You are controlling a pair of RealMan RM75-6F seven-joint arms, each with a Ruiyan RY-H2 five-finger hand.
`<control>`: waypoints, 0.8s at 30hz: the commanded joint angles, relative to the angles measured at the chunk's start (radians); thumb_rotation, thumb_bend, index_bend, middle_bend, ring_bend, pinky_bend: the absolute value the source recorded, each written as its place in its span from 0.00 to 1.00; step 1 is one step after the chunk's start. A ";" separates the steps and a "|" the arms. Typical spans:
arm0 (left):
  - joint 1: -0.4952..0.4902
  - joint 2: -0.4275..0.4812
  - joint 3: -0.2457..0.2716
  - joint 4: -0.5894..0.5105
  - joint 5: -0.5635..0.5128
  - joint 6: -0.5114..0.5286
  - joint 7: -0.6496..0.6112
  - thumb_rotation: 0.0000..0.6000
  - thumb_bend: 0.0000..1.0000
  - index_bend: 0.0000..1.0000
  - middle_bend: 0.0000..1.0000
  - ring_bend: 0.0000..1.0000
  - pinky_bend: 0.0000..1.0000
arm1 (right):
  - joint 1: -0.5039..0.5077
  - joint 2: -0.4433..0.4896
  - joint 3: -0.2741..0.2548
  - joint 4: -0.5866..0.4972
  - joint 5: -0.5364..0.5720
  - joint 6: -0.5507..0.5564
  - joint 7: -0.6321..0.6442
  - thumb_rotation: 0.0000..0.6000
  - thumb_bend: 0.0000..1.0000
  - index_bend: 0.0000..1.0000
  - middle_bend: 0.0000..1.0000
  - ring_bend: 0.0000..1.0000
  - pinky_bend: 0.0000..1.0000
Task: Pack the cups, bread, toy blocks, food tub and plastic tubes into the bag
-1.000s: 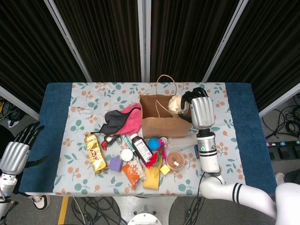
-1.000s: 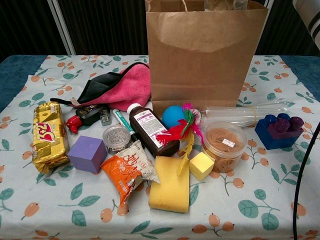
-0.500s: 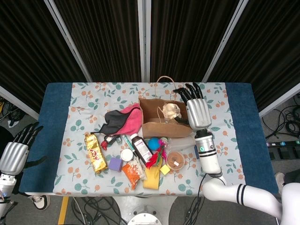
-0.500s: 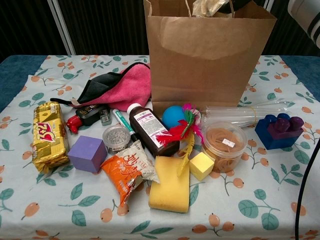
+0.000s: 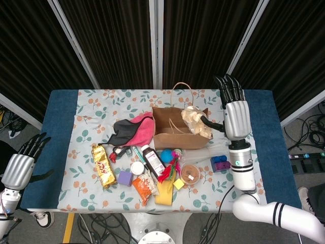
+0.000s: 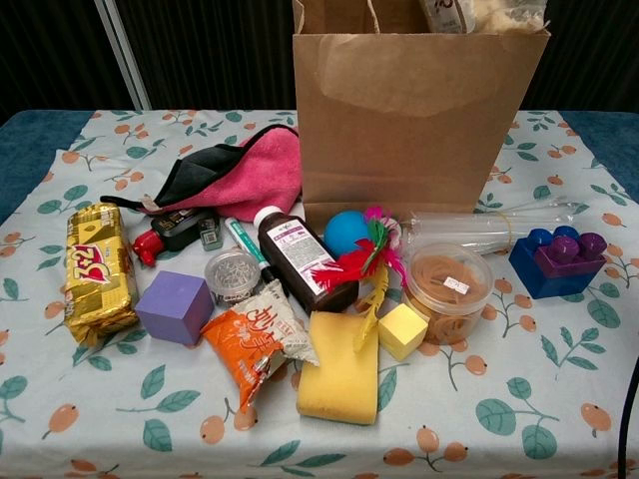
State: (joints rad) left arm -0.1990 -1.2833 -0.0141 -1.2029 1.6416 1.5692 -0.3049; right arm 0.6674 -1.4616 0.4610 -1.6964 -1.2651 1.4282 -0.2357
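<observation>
The brown paper bag (image 5: 175,133) stands open near the middle of the flowered tablecloth (image 5: 91,109), and a clear-wrapped bread packet (image 5: 197,121) sticks up from its right corner, its top also showing above the bag's rim in the chest view. The right hand (image 5: 234,113) is raised just right of the bag, fingers spread and straight, holding nothing; its thumb reaches toward the bread, but I cannot tell whether it touches. The left hand (image 5: 21,165) hangs off the near left edge of the table, fingers apart and empty. In front of the bag lie 2 clear plastic tubes (image 6: 489,228), a round tub (image 6: 446,290) with tan contents, and a blue and purple toy block (image 6: 555,261) to the right of it. A small yellow cube (image 6: 402,330) touches the tub's left side, and a purple cube (image 6: 175,306) sits further left. Around them are a brown bottle (image 6: 300,257), a blue ball (image 6: 345,232), a feather toy (image 6: 365,257), a yellow sponge (image 6: 340,378), an orange snack packet (image 6: 254,339), a gold wrapped bar (image 6: 97,267) and a pink and black cloth (image 6: 238,175).
</observation>
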 commanded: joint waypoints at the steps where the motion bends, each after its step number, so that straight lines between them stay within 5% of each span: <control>1: -0.001 0.000 0.002 -0.008 0.004 0.001 0.010 1.00 0.03 0.13 0.16 0.08 0.20 | -0.006 0.012 -0.004 -0.003 0.030 -0.019 -0.027 1.00 0.05 0.05 0.11 0.00 0.00; 10: 0.010 0.017 0.006 -0.028 0.000 0.006 0.033 1.00 0.03 0.13 0.15 0.08 0.20 | 0.086 -0.045 0.017 0.055 0.159 -0.128 -0.138 1.00 0.07 0.05 0.11 0.00 0.00; 14: 0.010 0.020 -0.002 -0.032 -0.010 0.008 0.028 1.00 0.03 0.13 0.16 0.08 0.20 | 0.105 -0.052 0.026 0.016 0.127 -0.098 -0.156 1.00 0.08 0.05 0.11 0.00 0.00; 21: 0.005 0.017 -0.003 -0.023 -0.008 0.001 0.012 1.00 0.03 0.13 0.16 0.08 0.20 | 0.020 0.032 0.007 -0.099 0.065 -0.017 -0.094 1.00 0.07 0.05 0.12 0.00 0.00; 24: 0.004 0.015 -0.004 -0.026 -0.008 0.001 0.006 1.00 0.03 0.13 0.16 0.08 0.20 | -0.062 0.111 -0.039 -0.174 0.033 0.019 -0.064 1.00 0.06 0.05 0.15 0.01 0.00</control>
State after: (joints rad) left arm -0.1947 -1.2678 -0.0179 -1.2280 1.6336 1.5704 -0.2978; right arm 0.6682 -1.4122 0.4605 -1.8118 -1.1990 1.4127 -0.3297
